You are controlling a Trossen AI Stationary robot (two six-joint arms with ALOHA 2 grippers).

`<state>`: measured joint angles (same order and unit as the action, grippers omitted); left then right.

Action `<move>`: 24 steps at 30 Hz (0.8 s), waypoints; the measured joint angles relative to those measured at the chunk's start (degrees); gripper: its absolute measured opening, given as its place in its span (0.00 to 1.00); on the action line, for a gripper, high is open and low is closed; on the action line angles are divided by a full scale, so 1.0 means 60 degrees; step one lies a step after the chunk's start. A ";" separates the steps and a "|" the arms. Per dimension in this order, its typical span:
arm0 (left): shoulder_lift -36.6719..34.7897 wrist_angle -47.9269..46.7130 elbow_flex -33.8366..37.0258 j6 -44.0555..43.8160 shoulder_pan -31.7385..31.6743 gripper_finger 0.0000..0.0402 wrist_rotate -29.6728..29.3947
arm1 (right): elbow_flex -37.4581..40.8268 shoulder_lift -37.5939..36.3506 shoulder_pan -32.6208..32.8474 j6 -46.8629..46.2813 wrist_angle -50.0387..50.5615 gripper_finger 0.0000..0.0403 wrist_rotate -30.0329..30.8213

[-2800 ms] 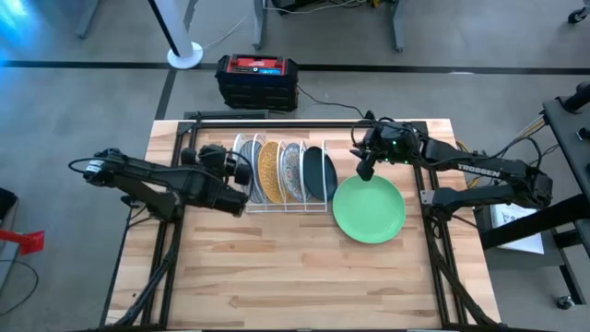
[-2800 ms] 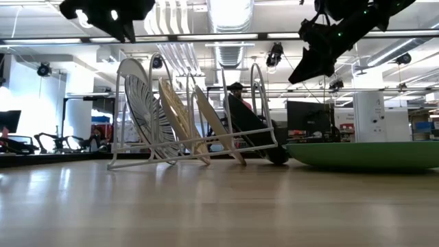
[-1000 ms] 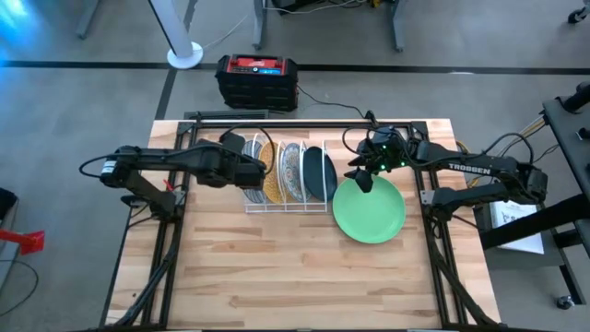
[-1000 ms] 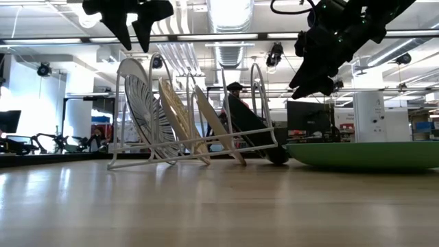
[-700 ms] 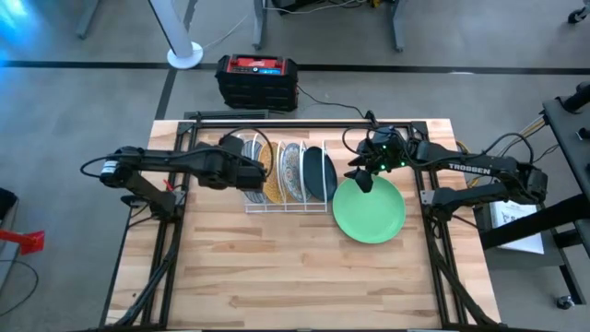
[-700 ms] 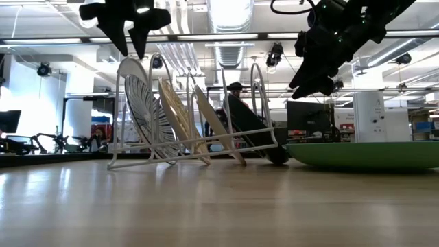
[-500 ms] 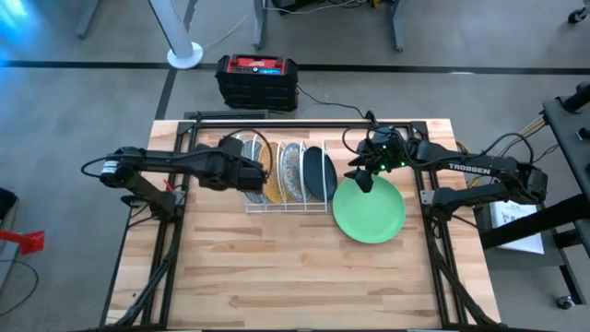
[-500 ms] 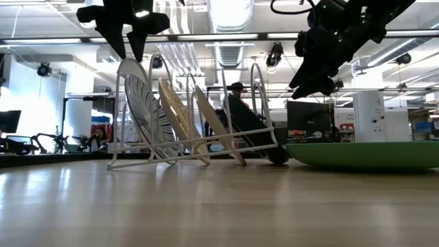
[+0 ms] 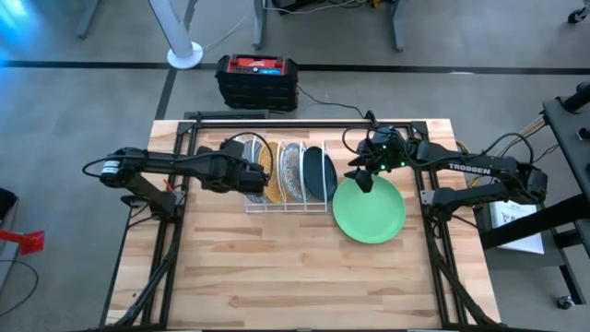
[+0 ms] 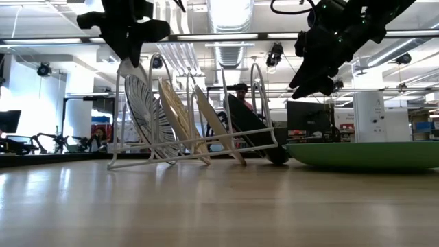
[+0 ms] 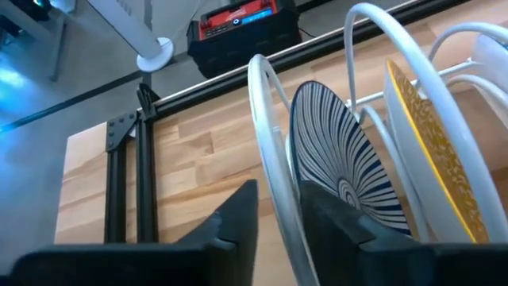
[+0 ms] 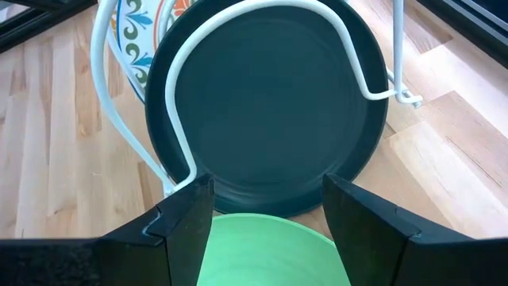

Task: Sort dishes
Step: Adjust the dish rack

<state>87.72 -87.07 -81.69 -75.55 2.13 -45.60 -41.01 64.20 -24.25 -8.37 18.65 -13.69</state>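
Your left gripper (image 11: 278, 214) is closing around the white wire rack's (image 9: 286, 205) end hoop by the blue-striped plate (image 11: 349, 171) near the table's (image 9: 304, 277) far edge, while your right gripper (image 12: 262, 206), fingers spread, hovers over the glossy round green plate (image 9: 369, 210) lying flat beside the rack.

Bright, even light from ceiling strip lamps (image 10: 230, 14) above my table (image 9: 304, 277); shadows stay soft. Below those lamps, my arms show as dark silhouettes.

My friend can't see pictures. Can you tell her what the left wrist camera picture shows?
The left gripper has its jaws on either side of a white wire rack hoop. Behind it stands a white plate with blue stripes, then a mustard-yellow plate, on a wooden table.
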 joint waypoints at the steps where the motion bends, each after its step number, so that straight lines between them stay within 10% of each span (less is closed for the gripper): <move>1: 0.0000 0.0008 0.0000 0.0000 0.0000 0.19 -0.0021 | 0.0000 0.0000 0.0000 0.0001 0.0000 0.55 -0.0004; 9: 0.0000 0.0048 0.0029 -0.0125 -0.0033 0.02 -0.0174 | 0.0000 -0.0004 0.0000 0.0002 0.0000 0.56 -0.0007; 24: 0.0000 0.0124 0.0029 0.0036 0.0007 0.02 -0.0204 | 0.0007 -0.0004 0.0049 0.0103 -0.0022 0.56 -0.1385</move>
<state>87.72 -86.32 -81.52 -75.33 2.17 -46.83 -40.97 64.18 -23.95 -7.75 18.53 -22.01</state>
